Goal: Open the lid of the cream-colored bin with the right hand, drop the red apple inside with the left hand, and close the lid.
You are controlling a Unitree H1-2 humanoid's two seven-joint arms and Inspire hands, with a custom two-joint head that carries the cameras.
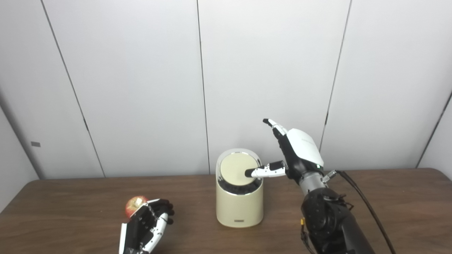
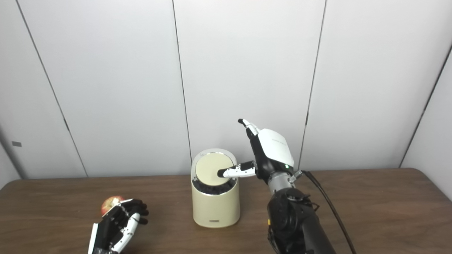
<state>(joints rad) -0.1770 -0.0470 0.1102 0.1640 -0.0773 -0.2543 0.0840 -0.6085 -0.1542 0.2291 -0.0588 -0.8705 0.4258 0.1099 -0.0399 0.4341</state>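
right robot hand (image 1: 295,155) thumb above tilted lid (image 1: 236,170)

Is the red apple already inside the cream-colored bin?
No, the red apple rests on the table beside the left robot hand, apart from the bin.

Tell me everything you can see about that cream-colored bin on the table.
The cream-colored bin is a small upright cylinder with a smooth, plastic-looking wall and a small label low on its front. It stands on the brown wooden table, near the middle. Its round lid sits tilted inside a shiny rim, with a dark gap showing along the front edge. One finger of the right robot hand hovers over the lid. Nothing touches the bin.
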